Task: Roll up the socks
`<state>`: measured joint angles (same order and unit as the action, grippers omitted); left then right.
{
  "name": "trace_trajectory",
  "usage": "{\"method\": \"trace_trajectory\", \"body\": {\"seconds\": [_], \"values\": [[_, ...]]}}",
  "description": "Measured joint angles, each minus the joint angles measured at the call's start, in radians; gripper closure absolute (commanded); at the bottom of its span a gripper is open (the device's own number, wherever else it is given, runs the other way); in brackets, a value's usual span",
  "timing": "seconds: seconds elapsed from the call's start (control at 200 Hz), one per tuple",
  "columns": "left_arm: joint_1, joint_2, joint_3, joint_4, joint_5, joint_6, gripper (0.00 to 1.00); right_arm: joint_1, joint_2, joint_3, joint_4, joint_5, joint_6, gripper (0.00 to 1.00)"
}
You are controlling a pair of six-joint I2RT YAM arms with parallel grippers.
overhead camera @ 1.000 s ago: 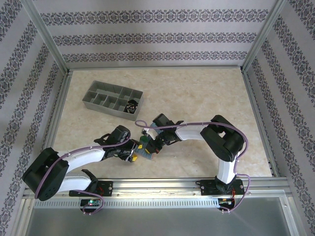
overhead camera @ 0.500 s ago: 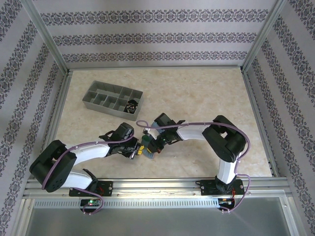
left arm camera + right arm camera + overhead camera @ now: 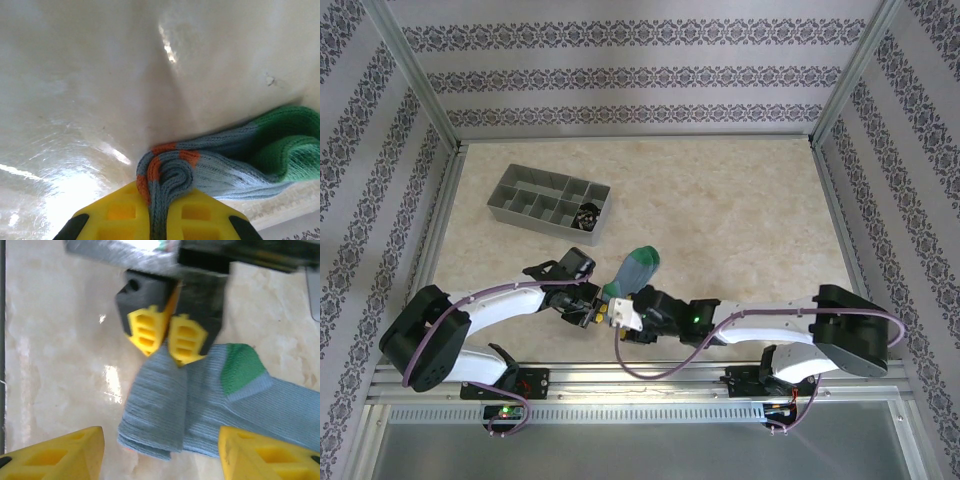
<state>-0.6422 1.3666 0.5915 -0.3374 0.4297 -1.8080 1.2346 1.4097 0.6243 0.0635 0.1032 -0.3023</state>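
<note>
Blue-grey ribbed knit sock [image 3: 170, 407], bunched fold pinched by left gripper [image 3: 171, 355]

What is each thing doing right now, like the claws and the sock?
left claw: shut on the blue-grey sock.
right claw: open, holding nothing.
blue-grey sock: pinched at one end, folded over there, not rolled up.
grey tray: upright, with a dark bundle in its end pocket.
dark bundle: tucked in the tray, too small to tell more.

Blue-grey sock [image 3: 225, 165], green toe, orange stripes, grey tray [image 3: 545, 200]
</note>
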Motion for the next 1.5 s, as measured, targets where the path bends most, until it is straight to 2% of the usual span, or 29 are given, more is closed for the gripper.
{"method": "trace_trajectory", "body": {"seconds": [0.125, 0.27, 0.4, 0.535, 0.645, 0.679, 0.719, 0.794, 0.849, 0.954, 1.029, 1.194, 1.414, 1.499], "values": [[0.0, 0.008, 0.009, -0.016, 0.006, 0.0, 1.0, 0.053, 0.111, 0.039, 0.004, 0.097, -0.05, 0.41], [0.001, 0.015, 0.014, -0.019, 0.011, 0.0, 1.0, 0.059, 0.196, 0.091, 0.017, 0.157, -0.082, 0.46], [0.001, 0.015, 0.014, -0.019, 0.011, 0.0, 1.0, 0.058, 0.24, 0.129, 0.021, 0.17, -0.092, 0.69], [0.001, 0.014, 0.014, -0.019, 0.011, 0.0, 1.0, 0.05, 0.272, 0.137, 0.018, 0.161, -0.061, 0.82], [0.007, 0.011, 0.013, -0.018, 0.002, 0.0, 1.0, 0.031, 0.278, 0.156, -0.003, 0.137, -0.026, 1.0], [0.01, 0.006, 0.01, -0.018, -0.002, 0.0, 1.0, 0.024, 0.278, 0.163, -0.01, 0.124, -0.014, 1.0], [0.013, -0.001, 0.005, -0.015, -0.007, 0.0, 0.93, 0.011, 0.278, 0.169, -0.017, 0.098, -0.005, 1.0], [0.017, -0.024, -0.012, -0.006, -0.017, 0.004, 0.68, -0.018, 0.278, 0.177, -0.023, 0.036, 0.016, 1.0], [0.023, -0.049, -0.028, -0.003, -0.027, 0.0, 0.55, -0.045, 0.277, 0.181, -0.025, -0.024, 0.029, 1.0], [0.036, -0.128, -0.065, -0.011, -0.045, 0.002, 0.4, -0.122, 0.273, 0.183, -0.038, -0.164, 0.075, 1.0], [0.042, -0.187, -0.08, -0.013, -0.054, 0.005, 0.34, -0.187, 0.274, 0.187, -0.051, -0.274, 0.105, 1.0], [0.049, -0.259, -0.093, -0.011, -0.07, 0.019, 0.33, -0.295, 0.303, 0.206, -0.077, -0.49, 0.155, 1.0], [0.049, -0.256, -0.118, 0.071, -0.069, 0.05, 0.43, -0.414, 0.375, 0.25, -0.108, -0.739, 0.219, 1.0], [0.048, -0.222, -0.123, 0.134, -0.068, 0.057, 0.44, -0.453, 0.405, 0.269, -0.127, -0.814, 0.238, 1.0]]}}
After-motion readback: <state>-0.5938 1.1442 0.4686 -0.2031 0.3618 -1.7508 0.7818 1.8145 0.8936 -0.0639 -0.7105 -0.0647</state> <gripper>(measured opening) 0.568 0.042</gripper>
